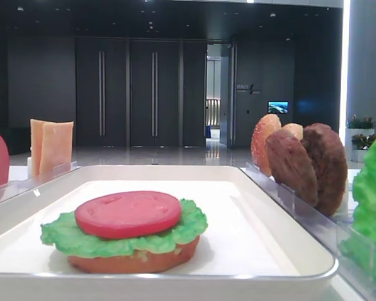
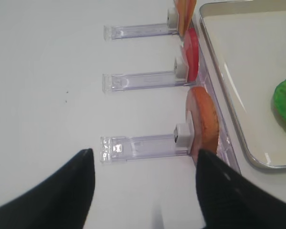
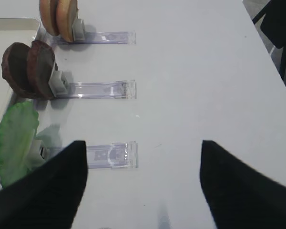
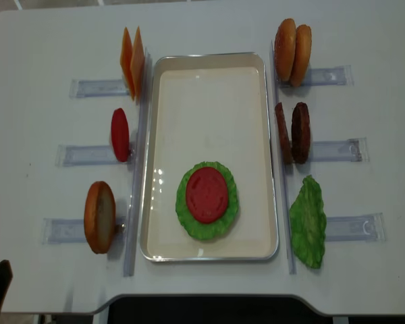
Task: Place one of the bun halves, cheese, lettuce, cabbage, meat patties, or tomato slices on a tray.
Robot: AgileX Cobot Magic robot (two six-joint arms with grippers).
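Left gripper [image 2: 143,191]: jaws wide apart, empty, over bare table beside the left holders.
Left holders: cheese [image 4: 132,61], one tomato slice [image 4: 120,134] and one bun half [image 4: 99,216] standing upright, apart from the tray.
Tray [image 4: 209,74]: stack built near the front end; bun base [image 1: 138,258], lettuce [image 4: 185,212], tomato slice on top [image 4: 207,194].
Right holders: bun halves [image 4: 292,51], meat patties [image 4: 293,132], a lettuce leaf [image 4: 308,221] unplaced.
Right gripper [image 3: 143,183]: jaws wide, empty.
Progress: three layers placed; judged patty or cheese next.
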